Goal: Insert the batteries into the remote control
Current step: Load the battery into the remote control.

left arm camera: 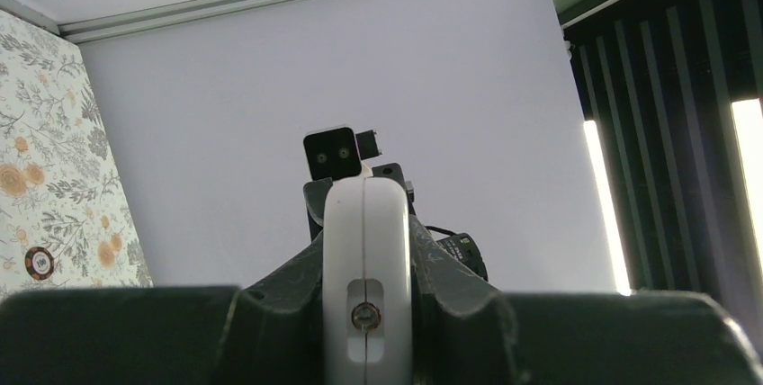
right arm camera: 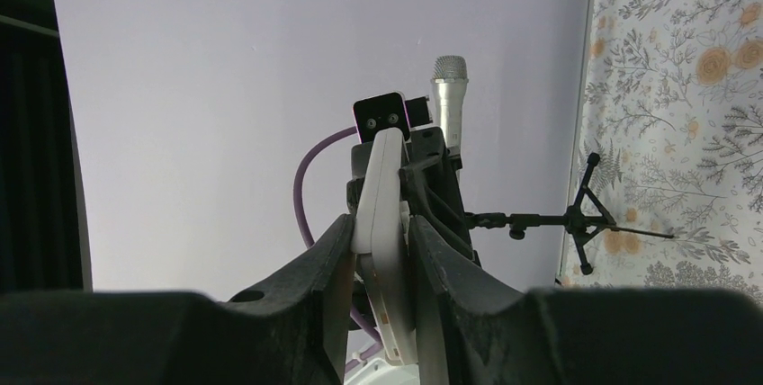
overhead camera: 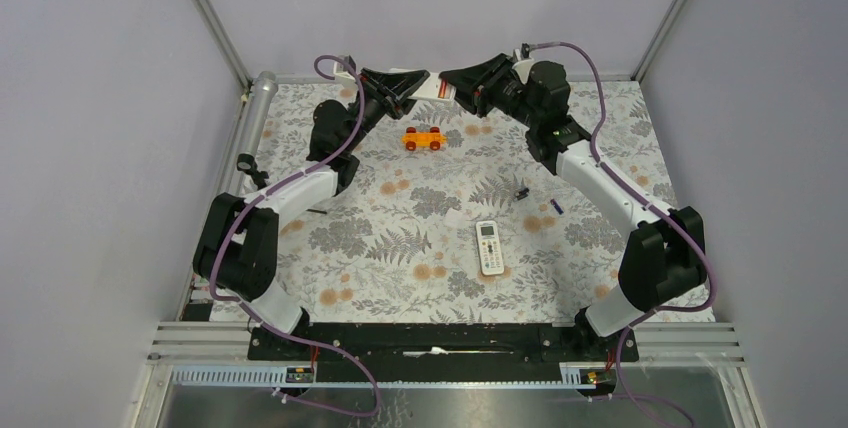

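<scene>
Top external, upper centre: clamped with left tool and right tool on opposite ends of the remote control. Right of centre on the counter, found one of the batteries lying loose; cannot locate the other. Judged early: pickup and insertion left.

The remote control has a smooth, slightly glossy white plastic edge. The table wears a matt floral print. The far-left tube looks like brushed metal.
</scene>
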Available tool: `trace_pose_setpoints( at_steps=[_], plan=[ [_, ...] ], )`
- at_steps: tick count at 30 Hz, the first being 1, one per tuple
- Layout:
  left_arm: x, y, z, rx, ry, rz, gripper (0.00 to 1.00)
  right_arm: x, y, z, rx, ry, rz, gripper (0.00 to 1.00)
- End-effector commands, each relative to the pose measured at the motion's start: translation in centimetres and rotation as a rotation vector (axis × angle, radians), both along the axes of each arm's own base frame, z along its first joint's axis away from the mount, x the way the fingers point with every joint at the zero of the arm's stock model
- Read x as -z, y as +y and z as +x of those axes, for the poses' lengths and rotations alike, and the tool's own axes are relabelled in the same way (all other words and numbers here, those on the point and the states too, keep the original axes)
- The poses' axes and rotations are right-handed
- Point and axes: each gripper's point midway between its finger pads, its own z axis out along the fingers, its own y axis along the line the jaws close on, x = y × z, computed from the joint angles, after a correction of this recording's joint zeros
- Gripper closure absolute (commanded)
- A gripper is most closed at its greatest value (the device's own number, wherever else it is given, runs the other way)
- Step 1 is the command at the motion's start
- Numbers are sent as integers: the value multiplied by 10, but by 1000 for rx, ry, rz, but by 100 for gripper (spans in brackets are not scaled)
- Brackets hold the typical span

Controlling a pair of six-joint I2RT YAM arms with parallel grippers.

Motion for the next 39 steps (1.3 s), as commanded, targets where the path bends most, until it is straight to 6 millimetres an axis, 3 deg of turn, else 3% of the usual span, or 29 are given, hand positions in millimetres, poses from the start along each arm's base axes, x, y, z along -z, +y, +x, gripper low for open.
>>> trace_pose_setpoints(
  at_steps=[1,12,17,18,23,30,35,39],
  plan=[
    [-75,27,-6,-81,-191,-142,100,16,11,-35,-161,-17,-80,74],
    [-72,26,-4,-56,-118,-154,100,30,11,-42,-187,-120,-240,64],
    [-68,25,-6,-48,-124,-145,100,22,8,-36,-140,-142,-250,62],
    [-67,25,-8,-47,-131,-137,100,18,8,-34,-135,-149,-247,60],
    [-48,24,-13,-54,-158,-57,100,-4,6,-29,-109,-180,-196,27],
    [-31,24,-17,-43,-164,-30,100,-38,4,-26,-124,-260,-67,11],
    [-31,23,-21,-34,-186,-32,100,-33,7,-18,-118,-241,-71,10],
    [-32,24,-23,-32,-193,-34,100,-25,8,-8,-97,-218,-104,23]
  ],
)
